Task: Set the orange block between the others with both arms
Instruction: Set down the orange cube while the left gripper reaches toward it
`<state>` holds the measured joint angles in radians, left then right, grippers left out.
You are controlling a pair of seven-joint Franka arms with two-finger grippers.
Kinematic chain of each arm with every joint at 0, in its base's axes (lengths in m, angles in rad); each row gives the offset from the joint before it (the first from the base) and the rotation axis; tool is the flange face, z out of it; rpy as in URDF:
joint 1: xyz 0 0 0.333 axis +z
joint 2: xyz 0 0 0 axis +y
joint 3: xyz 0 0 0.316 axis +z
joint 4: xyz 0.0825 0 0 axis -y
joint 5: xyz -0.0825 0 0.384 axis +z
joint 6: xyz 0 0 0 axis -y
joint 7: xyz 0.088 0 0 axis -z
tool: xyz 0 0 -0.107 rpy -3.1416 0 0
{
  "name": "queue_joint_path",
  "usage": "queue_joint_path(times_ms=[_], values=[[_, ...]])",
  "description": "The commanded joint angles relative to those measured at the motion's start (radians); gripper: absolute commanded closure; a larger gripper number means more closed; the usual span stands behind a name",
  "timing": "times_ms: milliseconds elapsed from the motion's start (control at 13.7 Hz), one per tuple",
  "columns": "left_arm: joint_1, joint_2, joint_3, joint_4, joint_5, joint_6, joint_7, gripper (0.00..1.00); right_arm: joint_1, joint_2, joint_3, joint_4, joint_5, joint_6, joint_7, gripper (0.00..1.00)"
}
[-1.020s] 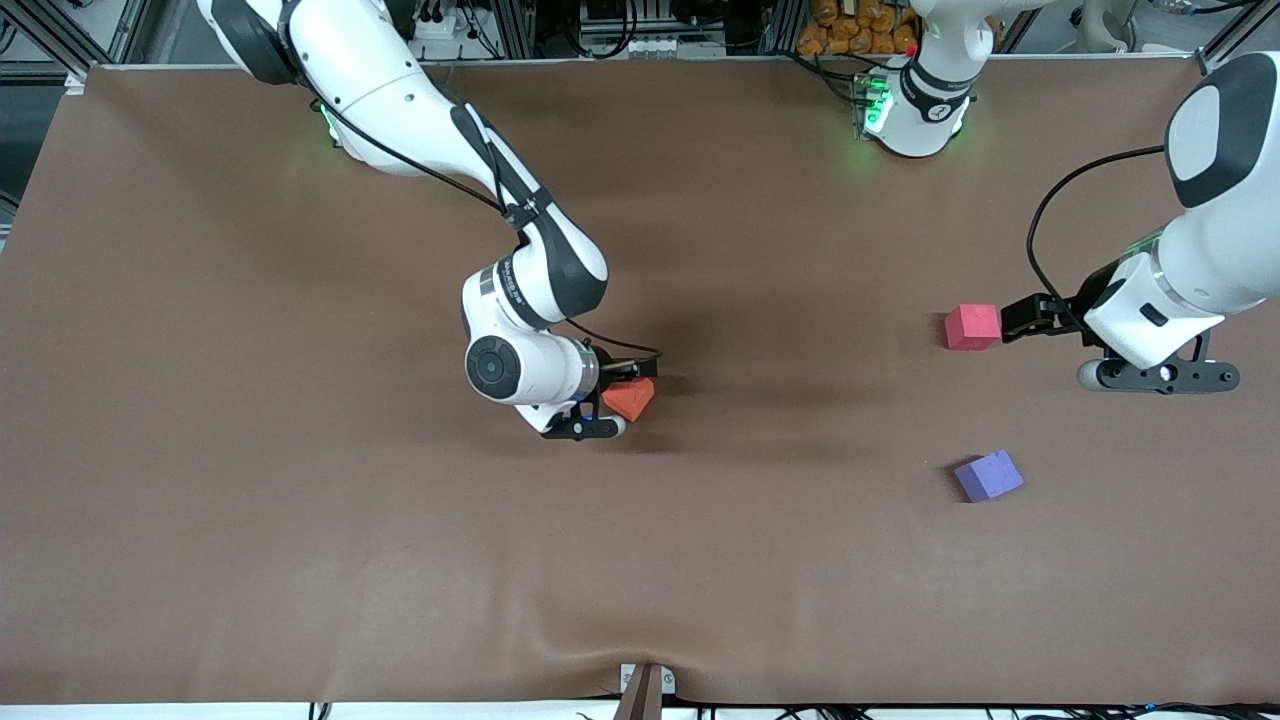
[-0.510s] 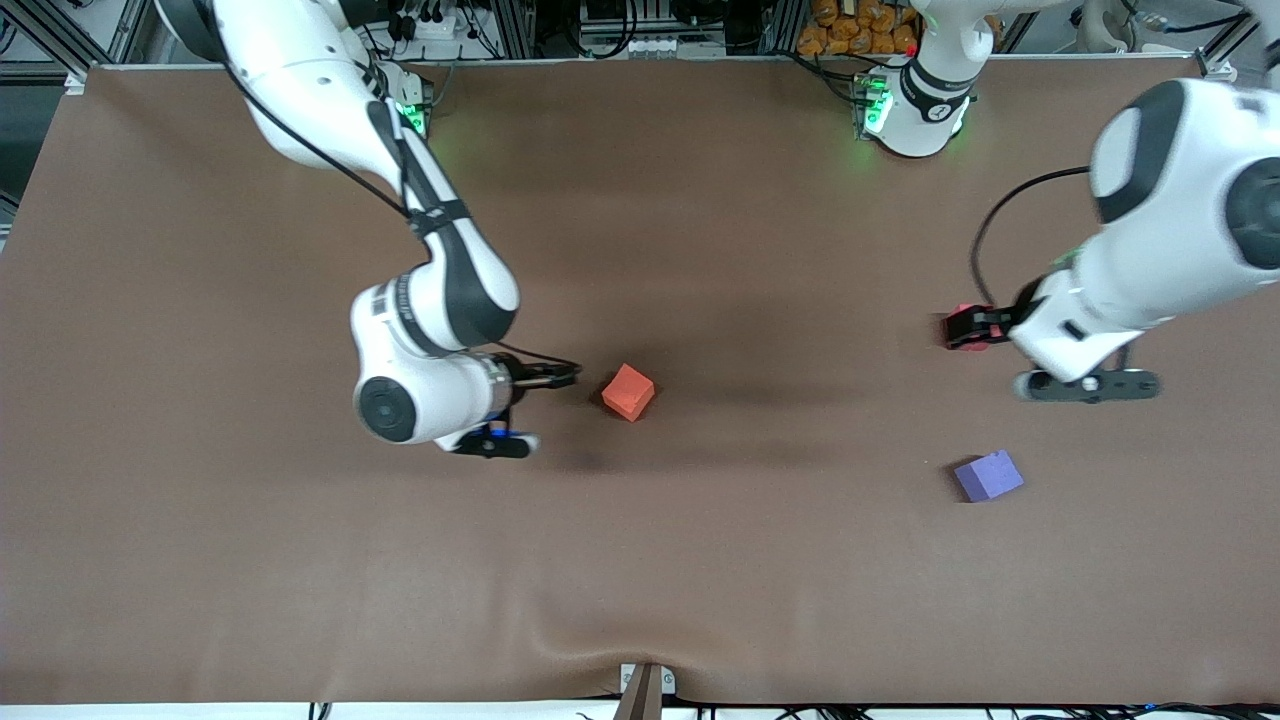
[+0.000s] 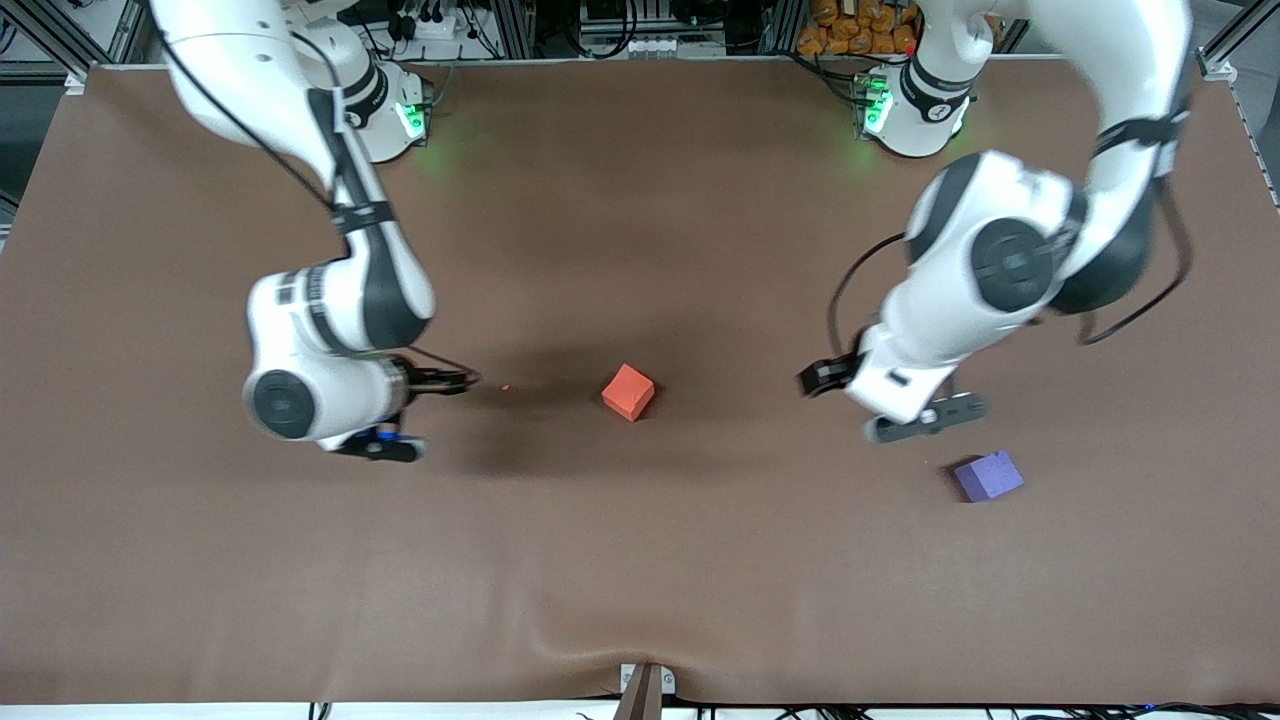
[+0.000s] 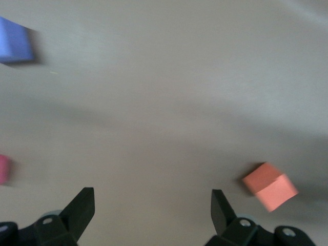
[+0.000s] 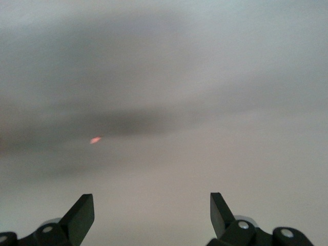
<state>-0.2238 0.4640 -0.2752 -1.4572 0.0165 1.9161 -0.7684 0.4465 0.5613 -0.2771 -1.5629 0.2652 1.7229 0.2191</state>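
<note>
The orange block (image 3: 628,391) rests alone on the brown table near its middle, and also shows in the left wrist view (image 4: 270,186). My right gripper (image 3: 466,380) stands open and empty beside it, toward the right arm's end, with a gap between them. My left gripper (image 3: 810,381) is open and empty over the table between the orange block and the purple-blue cube (image 3: 988,475). The red-pink cube (image 4: 3,169) shows only at the edge of the left wrist view. In the front view the left arm hides it.
A tiny orange crumb (image 3: 505,386) lies on the brown table cover (image 3: 640,560) between the right gripper and the orange block. A small bracket (image 3: 645,685) sits at the table's near edge. Both arm bases stand along the back edge.
The right gripper let go of the orange block and drew back toward the right arm's end. The left arm swung from beside the red-pink cube toward the middle, now covering that cube.
</note>
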Motion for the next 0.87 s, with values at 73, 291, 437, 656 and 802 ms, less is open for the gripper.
queue_joint_path(times_ms=[73,291,437,656,802], values=[[-0.133,0.189,0.016,0.204,-0.006,0.039,-0.214,0.00,-0.144,-0.043,0.001,-0.031,-0.069,0.065,-0.180,0.00],[-0.195,0.258,0.014,0.207,-0.007,0.170,-0.302,0.00,-0.219,-0.037,0.003,-0.031,-0.086,0.118,-0.297,0.00],[-0.248,0.301,0.033,0.209,-0.007,0.216,-0.369,0.00,-0.224,-0.031,0.006,-0.040,-0.077,0.116,-0.323,0.00],[-0.395,0.346,0.144,0.210,-0.009,0.258,-0.532,0.00,-0.197,-0.032,0.010,-0.043,-0.075,0.086,-0.314,0.00],[-0.433,0.363,0.175,0.210,-0.013,0.258,-0.592,0.00,-0.163,-0.035,0.015,-0.043,-0.069,0.043,-0.313,0.00]])
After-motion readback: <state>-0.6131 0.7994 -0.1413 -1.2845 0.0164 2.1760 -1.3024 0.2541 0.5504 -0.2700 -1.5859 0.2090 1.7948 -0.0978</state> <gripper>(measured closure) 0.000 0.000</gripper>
